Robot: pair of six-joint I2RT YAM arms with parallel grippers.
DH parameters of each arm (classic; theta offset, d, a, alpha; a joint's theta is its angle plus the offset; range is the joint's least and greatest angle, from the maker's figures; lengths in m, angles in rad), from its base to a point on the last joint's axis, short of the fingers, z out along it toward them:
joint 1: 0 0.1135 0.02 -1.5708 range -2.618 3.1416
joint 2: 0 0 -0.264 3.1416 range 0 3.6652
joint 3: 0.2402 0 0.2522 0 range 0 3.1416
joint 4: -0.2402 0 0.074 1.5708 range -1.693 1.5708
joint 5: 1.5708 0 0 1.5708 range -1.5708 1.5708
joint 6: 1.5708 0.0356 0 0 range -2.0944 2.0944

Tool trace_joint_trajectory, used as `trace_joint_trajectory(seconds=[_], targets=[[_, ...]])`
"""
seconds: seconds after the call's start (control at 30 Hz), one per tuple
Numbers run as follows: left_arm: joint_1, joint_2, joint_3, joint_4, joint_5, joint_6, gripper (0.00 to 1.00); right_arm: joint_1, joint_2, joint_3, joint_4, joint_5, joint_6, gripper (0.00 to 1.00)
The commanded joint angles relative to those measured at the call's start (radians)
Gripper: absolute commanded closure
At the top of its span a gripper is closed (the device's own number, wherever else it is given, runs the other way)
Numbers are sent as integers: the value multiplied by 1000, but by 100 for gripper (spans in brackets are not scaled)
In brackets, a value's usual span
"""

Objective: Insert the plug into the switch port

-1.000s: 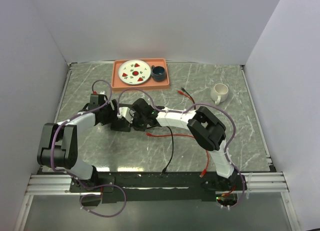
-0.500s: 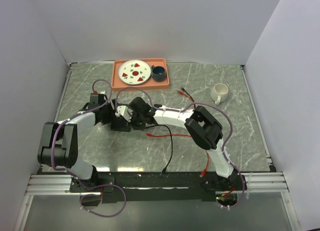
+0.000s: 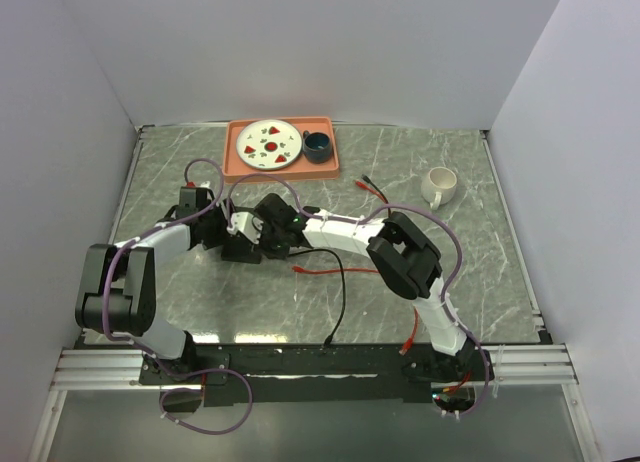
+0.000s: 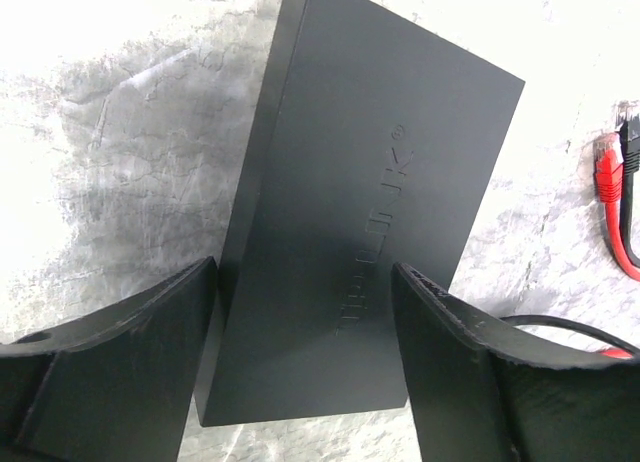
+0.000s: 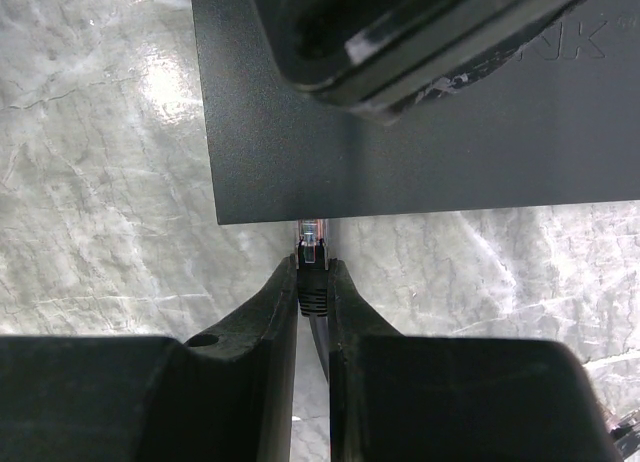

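Observation:
The switch (image 4: 370, 212) is a flat matte-black box lying on the marble table. My left gripper (image 4: 305, 272) is still open at its near end, with one finger over its top face. In the top view my two grippers cover much of the switch. My right gripper (image 5: 312, 267) is shut on a black plug (image 5: 312, 287). The plug's clear tip meets the side edge of the switch (image 5: 420, 152), where it goes out of sight under the top edge. In the top view the right gripper (image 3: 264, 234) sits right beside the left one.
An orange tray (image 3: 330, 167) with a plate and a blue cup stands at the back. A white mug (image 3: 438, 186) is at the right. Red cables (image 3: 345, 272) and a black cable (image 3: 340, 307) lie mid-table; a red plug (image 4: 608, 172) lies right of the switch.
My right arm has shifted left, bringing the gripper and plug closer against the switch. The left arm has stayed in place.

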Motion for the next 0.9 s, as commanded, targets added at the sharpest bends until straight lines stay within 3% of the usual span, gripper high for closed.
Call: trace_joint_trajectory(seconds=[0.0, 0.2, 0.3, 0.4, 0.67, 0.73, 0.8, 0.87], targets=[[-7, 16, -2, 39, 113, -9, 32, 11, 26, 45, 16, 11, 2, 100], [-15, 27, -40, 67, 144, -20, 79, 11, 38, 102, 10, -21, 26, 100], [-19, 36, -52, 75, 138, -31, 85, 13, 49, 137, -8, -30, 42, 100], [-26, 45, -66, 76, 143, -41, 99, 11, 58, 163, -16, -13, 68, 100], [-55, 30, -109, 60, 133, -77, 96, -1, 28, 125, 14, 31, 155, 100], [-59, 19, -117, 58, 132, -77, 86, -9, 1, 108, 19, 30, 186, 100], [-61, 2, -129, 46, 117, -83, 61, -13, -20, 87, 19, 34, 201, 100], [-61, -12, -140, 32, 106, -83, 51, -13, -34, 70, 10, 51, 201, 100]])
